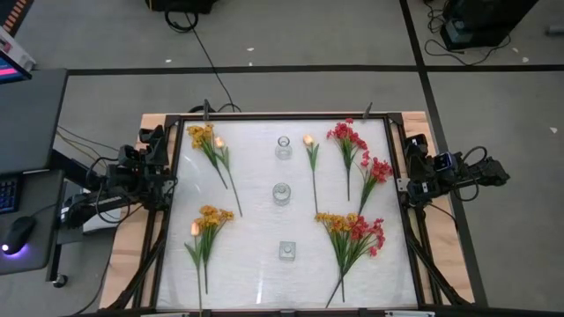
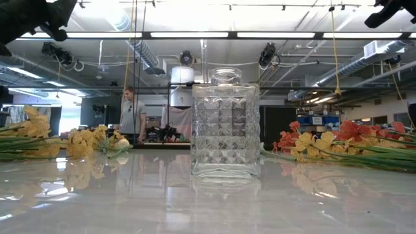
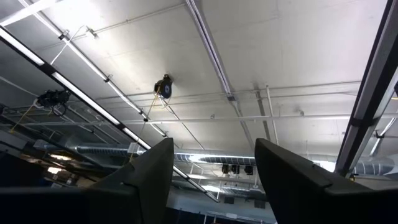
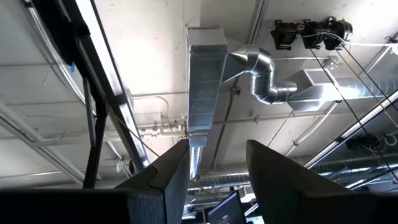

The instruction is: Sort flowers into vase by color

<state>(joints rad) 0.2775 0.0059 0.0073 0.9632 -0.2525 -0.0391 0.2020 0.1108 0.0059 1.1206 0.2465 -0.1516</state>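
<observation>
Flowers lie flat on the white table top. Yellow sprigs (image 1: 204, 139) with a peach bud lie far left, and more yellow ones (image 1: 210, 220) near left. A single peach bud (image 1: 309, 141) and red sprigs (image 1: 346, 136) (image 1: 377, 170) lie far right, with a mixed red and yellow bunch (image 1: 352, 231) near right. Three glass vases stand in a row down the middle (image 1: 283, 147) (image 1: 281, 193) (image 1: 287, 250). My left gripper (image 3: 214, 143) rests at the table's left edge (image 1: 150, 167), open and pointing up at the ceiling. My right gripper (image 4: 217, 144) does the same at the right edge (image 1: 419, 172). Neither has anything between its fingers.
A dark frame (image 1: 282, 116) runs round the table top. In the low view the square cut-glass vase (image 2: 225, 123) stands nearest, with flowers lying to both sides. A person (image 2: 132, 114) stands in the room beyond the table. A desk with a mouse (image 1: 18, 233) stands to the left.
</observation>
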